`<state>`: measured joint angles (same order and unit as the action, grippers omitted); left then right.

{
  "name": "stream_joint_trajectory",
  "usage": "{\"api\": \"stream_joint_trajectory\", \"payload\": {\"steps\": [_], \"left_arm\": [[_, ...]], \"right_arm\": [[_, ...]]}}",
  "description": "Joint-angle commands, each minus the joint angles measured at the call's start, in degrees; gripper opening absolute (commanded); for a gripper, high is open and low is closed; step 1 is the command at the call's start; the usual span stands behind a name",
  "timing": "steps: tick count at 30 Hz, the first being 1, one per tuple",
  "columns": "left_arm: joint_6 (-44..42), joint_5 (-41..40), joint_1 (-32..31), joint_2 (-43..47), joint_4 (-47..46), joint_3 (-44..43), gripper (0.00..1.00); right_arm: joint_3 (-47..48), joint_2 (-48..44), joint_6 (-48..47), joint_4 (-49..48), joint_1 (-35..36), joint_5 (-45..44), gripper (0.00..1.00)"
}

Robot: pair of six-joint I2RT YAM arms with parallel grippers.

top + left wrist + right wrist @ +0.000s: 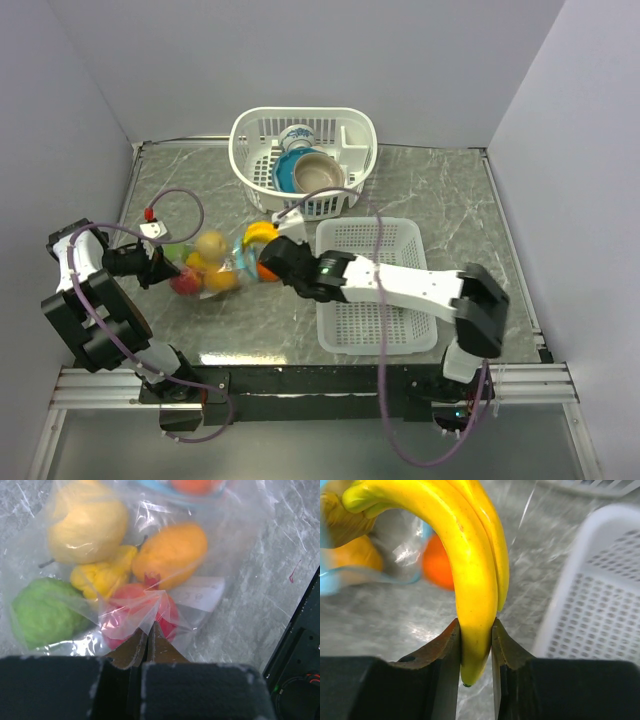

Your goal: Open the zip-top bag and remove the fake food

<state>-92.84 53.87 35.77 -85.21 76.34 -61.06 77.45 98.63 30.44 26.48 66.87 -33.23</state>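
Because your left gripper (147, 640) has its jaws pressed together on a fold of film at the closed end of the zip-top bag (235, 535), the bag is anchored on the marble-patterned table (450, 190) and should not slide when something is drawn out at the far end. Your right gripper (476, 630) is working that far end: its jaws pinch the yellow banana (470, 580) close to one tip, with the rest of the fruit curving up and back toward the teal zip strip (330, 582). That hold suits a straight pull away from the mouth, but it is shallow on a glossy, tapering end, so I judge a slip to be possible.

Inside the bag you have a yellow lemon (87, 525), an orange-coloured fruit (172, 552), a small knobbly yellow piece (102, 577), a green piece (45, 610) and a red apple (142, 610), all lying against one another. An orange (437, 565) sits at the mouth; I cannot tell whether it is inside or just outside.

At the back, the round white basket (250, 150) holds bowls (318, 172) and a patterned cup (297, 137). The flat white basket (400, 235) lies under your right arm, near the bag's mouth, a likely drop spot.
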Motion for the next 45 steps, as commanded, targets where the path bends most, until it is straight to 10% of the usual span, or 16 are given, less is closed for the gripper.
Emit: {"api": "stream_joint_trajectory", "payload": {"steps": [1, 13, 19, 29, 37, 45], "left_arm": [[-1.6, 1.4, 0.3, 1.3, 2.2, -0.4, 0.01], [-2.2, 1.9, 0.3, 3.0, 2.3, 0.4, 0.01], [-2.2, 2.6, 0.3, 3.4, 2.3, 0.5, 0.01], [-3.0, 1.4, 0.3, 4.2, 2.4, 1.9, 0.01], [-3.9, -0.1, 0.3, 5.5, 2.4, 2.9, 0.01], [-5.4, -1.3, 0.3, 5.1, 2.3, 3.8, 0.01]], "right_arm": [[-0.5, -9.7, 3.0, 3.7, -0.3, -5.8, 0.1], [-9.7, -18.0, 26.8, 31.5, -4.1, -20.4, 0.15], [-10.8, -20.7, 29.3, 32.2, -6.4, -21.6, 0.99], [15.2, -5.9, -1.1, 10.7, -4.6, -15.3, 1.0], [37.0, 19.8, -8.1, 14.5, -9.3, -8.1, 1.0], [25.0, 14.9, -7.2, 13.4, -13.0, -4.7, 1.0]]}}
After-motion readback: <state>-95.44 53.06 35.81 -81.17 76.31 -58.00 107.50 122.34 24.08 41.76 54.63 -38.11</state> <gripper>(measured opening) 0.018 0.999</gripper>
